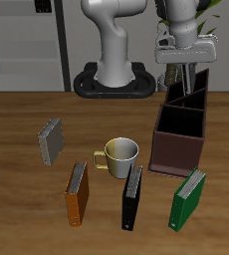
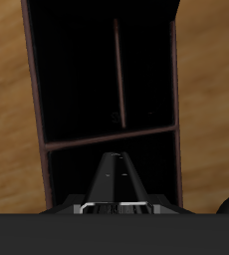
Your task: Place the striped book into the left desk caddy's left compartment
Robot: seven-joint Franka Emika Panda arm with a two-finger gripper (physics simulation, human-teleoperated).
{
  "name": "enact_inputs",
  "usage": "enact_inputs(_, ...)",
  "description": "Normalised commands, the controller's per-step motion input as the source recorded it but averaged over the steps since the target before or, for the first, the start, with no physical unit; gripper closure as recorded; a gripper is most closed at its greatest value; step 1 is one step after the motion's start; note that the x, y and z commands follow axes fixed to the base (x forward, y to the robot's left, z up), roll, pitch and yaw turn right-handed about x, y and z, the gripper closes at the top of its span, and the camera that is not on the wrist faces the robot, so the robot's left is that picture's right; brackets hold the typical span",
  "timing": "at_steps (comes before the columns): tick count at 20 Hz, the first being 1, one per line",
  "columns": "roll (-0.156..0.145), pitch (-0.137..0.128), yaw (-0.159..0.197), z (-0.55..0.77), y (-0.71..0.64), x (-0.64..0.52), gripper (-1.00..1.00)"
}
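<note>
Gripper (image 1: 187,66) high in the exterior frame, over the back of the left desk caddy (image 1: 179,139), jaws clamped on the striped book (image 1: 179,88). Book hanging tilted, lower end at the caddy's tall rear section. From the wrist: striped book (image 2: 116,179) edge-on between the fingers, dark caddy dividers (image 2: 119,75) beneath; which compartment, hard to tell.

Counting the rest: four books standing on the table across the lower half of the frame, namely grey book (image 1: 51,141), orange book (image 1: 78,193), black book (image 1: 132,197) and green book (image 1: 188,199). One cream mug (image 1: 120,154) mid-frame. One caddy.

Brown wood-grain table (image 1: 17,214); pale shelving (image 1: 27,40) behind.
</note>
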Motion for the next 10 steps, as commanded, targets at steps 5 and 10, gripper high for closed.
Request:
enact_inputs(5,0.01,0.056,0.018,-0.36,0.06,0.11,1.0)
enact_inputs(10,-0.008,0.052,0.007,-0.27,0.0,0.1,1.0)
